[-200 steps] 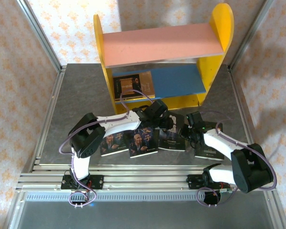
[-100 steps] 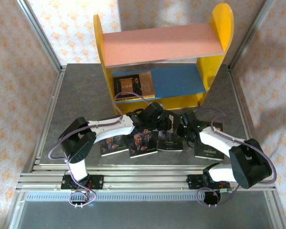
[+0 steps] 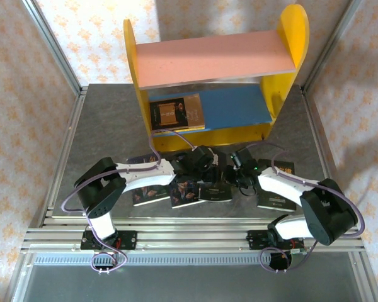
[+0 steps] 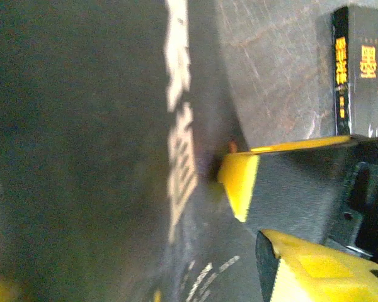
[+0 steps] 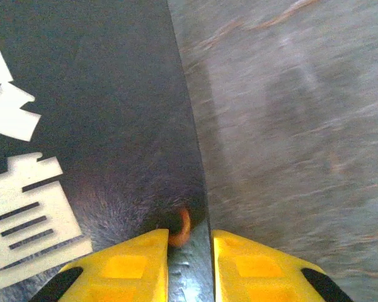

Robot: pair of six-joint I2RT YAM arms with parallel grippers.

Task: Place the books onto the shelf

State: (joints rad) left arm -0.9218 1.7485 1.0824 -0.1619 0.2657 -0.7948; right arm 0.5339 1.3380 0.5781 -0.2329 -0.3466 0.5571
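Observation:
One tan-brown book (image 3: 176,113) lies on the blue lower board of the shelf (image 3: 288,44). Several dark books lie in a row on the table, among them a far-left one (image 3: 148,192) and a far-right one (image 3: 276,196). My left gripper (image 3: 206,162) (image 4: 151,283) is low over the middle dark book (image 3: 215,190) (image 4: 82,157), open, with the cover close between its fingers. My right gripper (image 3: 239,166) (image 5: 190,251) has its yellow fingertips (image 5: 132,267) almost together at that book's right edge (image 5: 113,126). One right fingertip (image 4: 239,182) touches the book's edge.
The shelf's pink upper board (image 3: 214,56) is bare. The blue board (image 3: 239,107) has free room right of the tan book. Another dark book (image 4: 365,63) lies beyond the right gripper. Metal frame posts (image 3: 50,38) and patterned walls enclose the grey table (image 3: 107,119).
Both grippers have drawn closer together, the left one also nearer to the table's front edge. The left arm has dropped lower over the middle book, and the right gripper has slid left to its edge.

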